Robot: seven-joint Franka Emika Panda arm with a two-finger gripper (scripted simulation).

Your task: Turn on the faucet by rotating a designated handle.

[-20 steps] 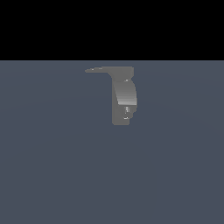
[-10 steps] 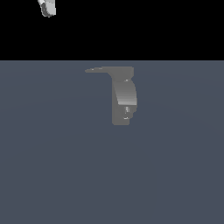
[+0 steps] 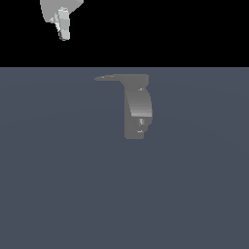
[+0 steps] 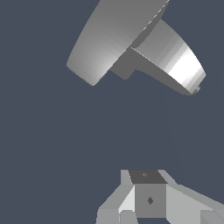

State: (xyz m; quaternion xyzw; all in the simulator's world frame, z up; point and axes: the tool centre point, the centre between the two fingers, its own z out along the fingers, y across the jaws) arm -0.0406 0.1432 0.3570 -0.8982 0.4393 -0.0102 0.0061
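Note:
The faucet [image 3: 138, 112] is a small matte grey block with a curved, glossy front, standing near the middle of the grey floor. Its handle [image 3: 114, 78], a thin flat lever with a tapered tip, projects from the top toward the exterior view's left. My gripper [image 3: 63, 33] hangs high at the upper left of the exterior view, well away from the handle and touching nothing. Its fingers look pressed together and hold nothing. In the wrist view the faucet body [image 4: 177, 59] and the broad flat handle [image 4: 109, 41] lie ahead of my gripper [image 4: 146, 181].
A plain dark grey floor [image 3: 58, 185] lies all around the faucet. A black background fills the space above it. Nothing else shows.
My gripper was out of the exterior view earlier. It has come in at the top left and moved lower and a little to the right. The faucet and handle have not moved.

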